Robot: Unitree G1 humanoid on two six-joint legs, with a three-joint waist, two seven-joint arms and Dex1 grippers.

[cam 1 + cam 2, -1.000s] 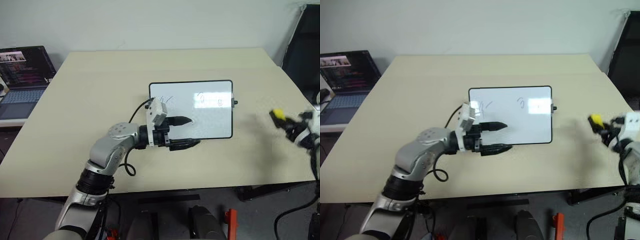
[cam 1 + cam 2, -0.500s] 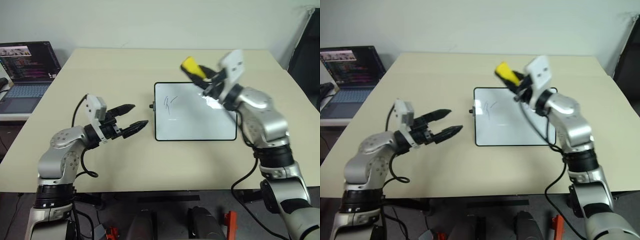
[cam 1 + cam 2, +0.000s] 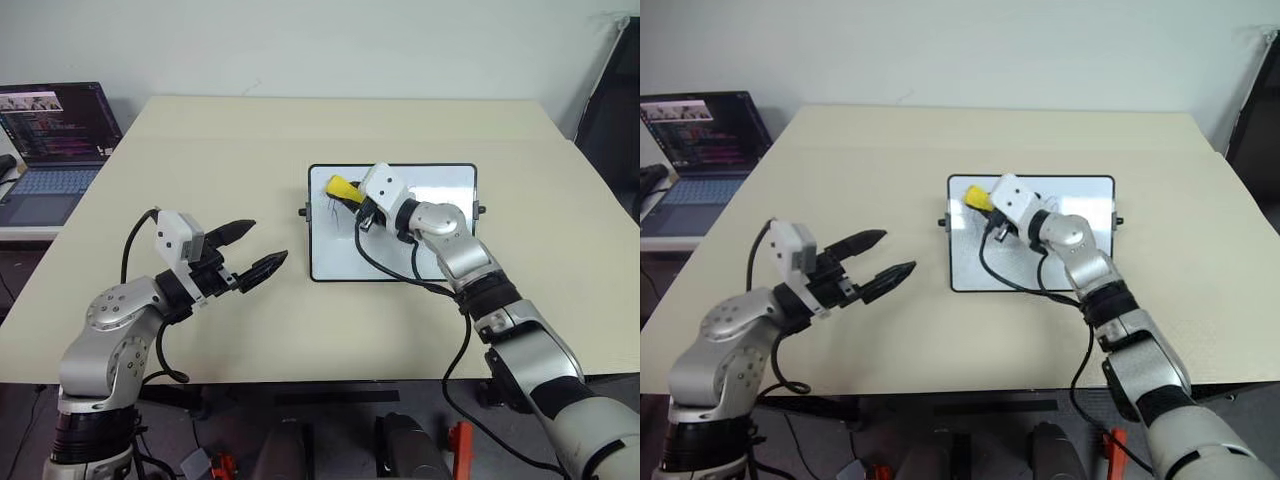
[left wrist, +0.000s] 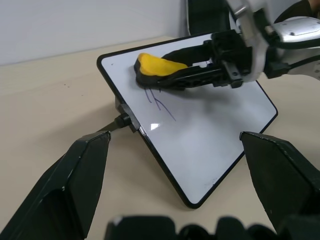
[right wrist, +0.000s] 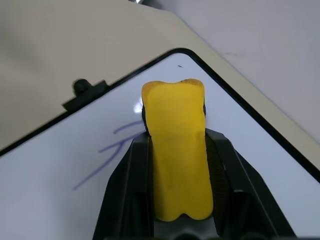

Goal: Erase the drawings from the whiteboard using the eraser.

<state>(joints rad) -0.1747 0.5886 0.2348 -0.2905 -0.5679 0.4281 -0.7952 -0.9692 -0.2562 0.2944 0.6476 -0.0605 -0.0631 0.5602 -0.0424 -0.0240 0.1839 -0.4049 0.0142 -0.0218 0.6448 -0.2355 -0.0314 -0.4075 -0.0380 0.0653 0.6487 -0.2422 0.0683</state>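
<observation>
The whiteboard (image 3: 400, 262) lies flat at the table's middle, black-framed with small knobs on its short sides. A slanted blue squiggle, one of the drawings (image 4: 159, 103), sits near its left end. My right gripper (image 3: 347, 194) is shut on the yellow eraser (image 3: 341, 187), holding it low over the board's far-left corner. The eraser's black underside (image 4: 150, 79) looks pressed on the upper end of the squiggle (image 5: 105, 150). My left gripper (image 3: 268, 242) hovers open and empty over the table, left of the board.
An open laptop (image 3: 48, 135) stands on a lower surface at the far left. The beige table (image 3: 200, 150) stretches wide around the board. A black chair (image 3: 612, 95) stands at the far right.
My right arm swung in from the table's right edge with the eraser and came down onto the board's left end. My left gripper pulled off the board to the left.
</observation>
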